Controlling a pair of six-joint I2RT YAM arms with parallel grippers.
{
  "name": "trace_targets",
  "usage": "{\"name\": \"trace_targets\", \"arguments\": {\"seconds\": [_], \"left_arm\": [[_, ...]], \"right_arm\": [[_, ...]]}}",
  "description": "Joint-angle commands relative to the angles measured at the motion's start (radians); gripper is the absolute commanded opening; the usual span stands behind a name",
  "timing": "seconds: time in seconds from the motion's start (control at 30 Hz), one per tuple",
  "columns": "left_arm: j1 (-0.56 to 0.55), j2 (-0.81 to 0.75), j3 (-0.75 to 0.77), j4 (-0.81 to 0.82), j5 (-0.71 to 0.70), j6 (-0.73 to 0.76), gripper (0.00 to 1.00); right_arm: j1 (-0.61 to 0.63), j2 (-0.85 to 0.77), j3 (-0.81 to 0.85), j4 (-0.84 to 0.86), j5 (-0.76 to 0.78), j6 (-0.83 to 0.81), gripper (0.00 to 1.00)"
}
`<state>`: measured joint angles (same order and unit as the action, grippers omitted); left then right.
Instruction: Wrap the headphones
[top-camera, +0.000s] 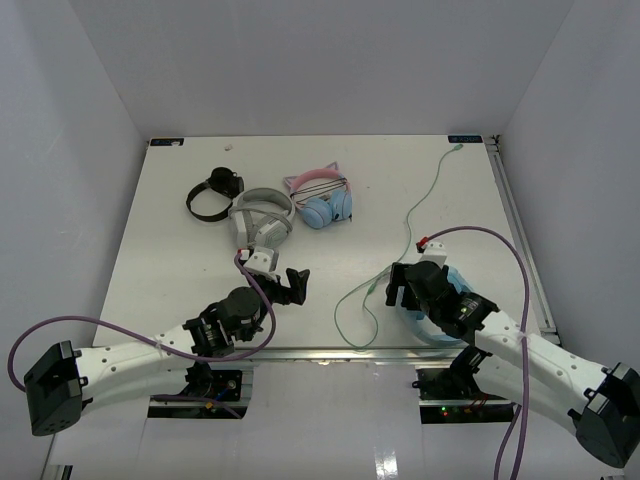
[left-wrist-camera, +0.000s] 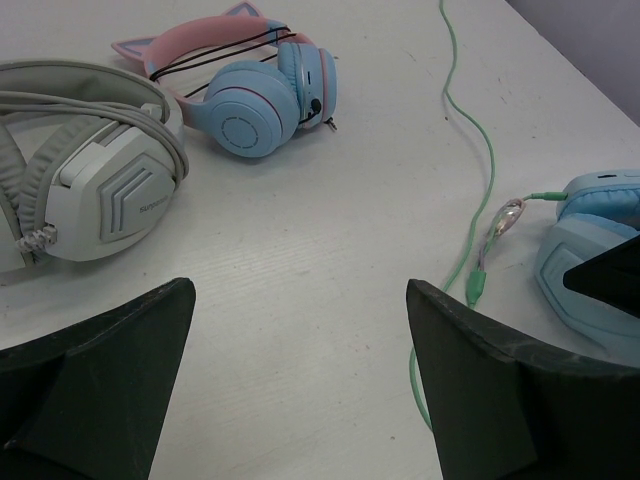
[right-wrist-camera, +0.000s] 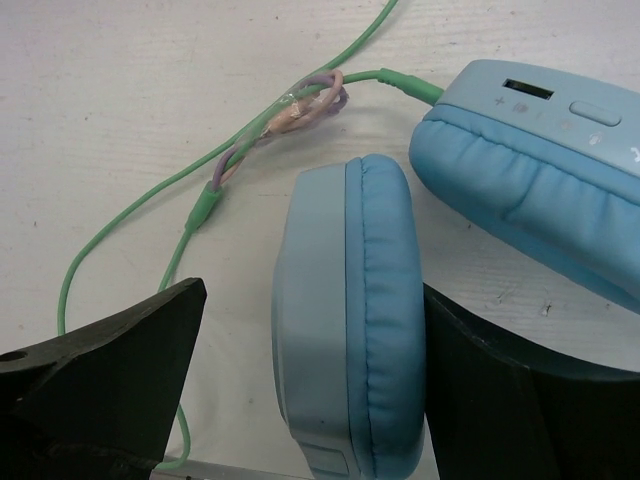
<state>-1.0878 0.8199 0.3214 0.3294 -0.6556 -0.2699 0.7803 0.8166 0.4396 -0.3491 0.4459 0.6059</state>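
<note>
Right wrist: right tool (right-wrist-camera: 310, 300) wide, straddling headphones (right-wrist-camera: 530, 190) cup.
Grasp step; next clamp cup, left tool (left-wrist-camera: 300, 290) (also wide) gathers cable (right-wrist-camera: 415, 88).

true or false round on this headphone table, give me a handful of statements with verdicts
1. The left gripper is open and holds nothing. True.
2. The pale-green cable is wound around the headphones. False: it trails loose across the table.
3. The right gripper is open, with one cup of the headphones between its fingers. True.
4. In the top view, the pink cat-ear pair lies left of the grey-white pair. False: it lies to its right.
5. A black pair lies left of the grey-white pair in the top view. True.
</note>
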Motion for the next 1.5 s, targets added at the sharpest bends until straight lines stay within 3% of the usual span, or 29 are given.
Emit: {"name": "trace_targets", "arguments": {"seconds": [0.0, 0.17, 0.23, 0.33, 0.37, 0.6, 0.7, 1.17, 1.3, 1.47], "left_arm": [[0.000, -0.021, 0.031, 0.007, -0.015, 0.009, 0.98], [0.000, -0.023, 0.030, 0.007, -0.016, 0.009, 0.98], [0.000, -0.021, 0.030, 0.007, -0.015, 0.011, 0.98], [0.000, -0.018, 0.031, 0.009, -0.014, 0.009, 0.98], [0.000, -0.018, 0.031, 0.010, -0.014, 0.009, 0.98], [0.000, 0.008, 0.037, 0.011, -0.027, 0.014, 0.98], [0.000, 0.015, 0.039, 0.012, -0.027, 0.016, 0.98], [0.000, 0.035, 0.039, 0.020, -0.021, 0.021, 0.98], [0.000, 0.032, 0.037, 0.021, -0.019, 0.019, 0.98], [0.000, -0.009, 0.027, 0.014, -0.002, -0.014, 0.98]], "right_arm": [[0.002, 0.034, -0.003, 0.030, -0.029, -0.028, 0.83], [0.002, 0.065, -0.014, 0.028, -0.021, -0.013, 0.65], [0.002, 0.082, 0.003, 0.028, -0.009, -0.020, 0.47], [0.001, 0.124, 0.077, 0.028, 0.055, -0.027, 0.11], [0.001, 0.141, 0.107, 0.028, 0.078, -0.029, 0.08], [-0.004, 0.370, 0.554, 0.042, 0.241, 0.042, 0.08], [-0.004, 0.452, 0.671, 0.094, 0.284, 0.059, 0.08], [-0.004, 0.623, 0.813, 0.171, 0.433, 0.123, 0.08], [-0.004, 0.609, 0.810, 0.193, 0.355, 0.030, 0.08], [-0.010, 0.573, 0.741, 0.240, 0.133, -0.336, 0.08]]}}
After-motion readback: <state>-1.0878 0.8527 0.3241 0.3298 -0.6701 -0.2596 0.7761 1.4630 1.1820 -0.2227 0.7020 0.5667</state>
